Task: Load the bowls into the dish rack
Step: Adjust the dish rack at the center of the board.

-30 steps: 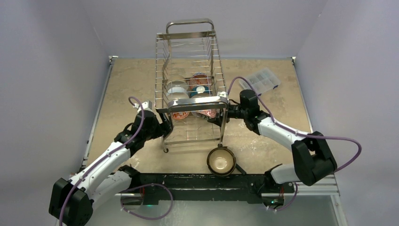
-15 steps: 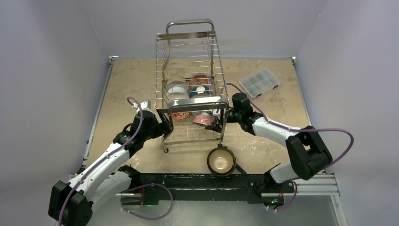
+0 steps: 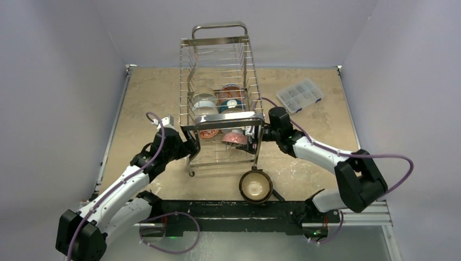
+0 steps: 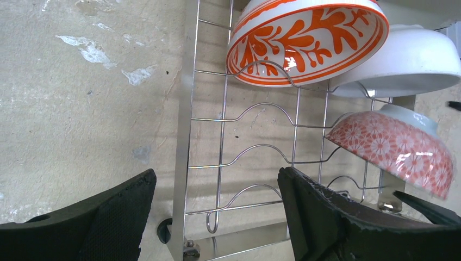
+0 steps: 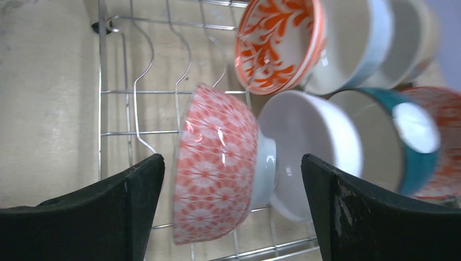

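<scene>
The chrome dish rack (image 3: 220,70) stands mid-table with several bowls on edge in its lower tier. A pink floral bowl (image 5: 215,163) leans in the wire slots between the fingers of my right gripper (image 5: 234,206), which is open with a gap on each side of the bowl. Behind it are an orange leaf-patterned bowl (image 5: 277,43), a white bowl (image 5: 312,147) and a teal one (image 5: 402,141). My left gripper (image 4: 217,217) is open astride the rack's front left corner rail (image 4: 182,136), not touching it. A dark brown pan (image 3: 256,186) with a cream inside sits on the table before the rack.
A clear plastic compartment box (image 3: 300,94) lies at the back right of the table. The rack's thin legs and arched handle (image 3: 219,26) stand between my two arms. Grey walls close in the table (image 3: 147,98) on three sides.
My right arm pushed left into the rack with the pink floral bowl, then its jaws widened and let go; the bowl now rests in the wires. The left arm has not moved.
</scene>
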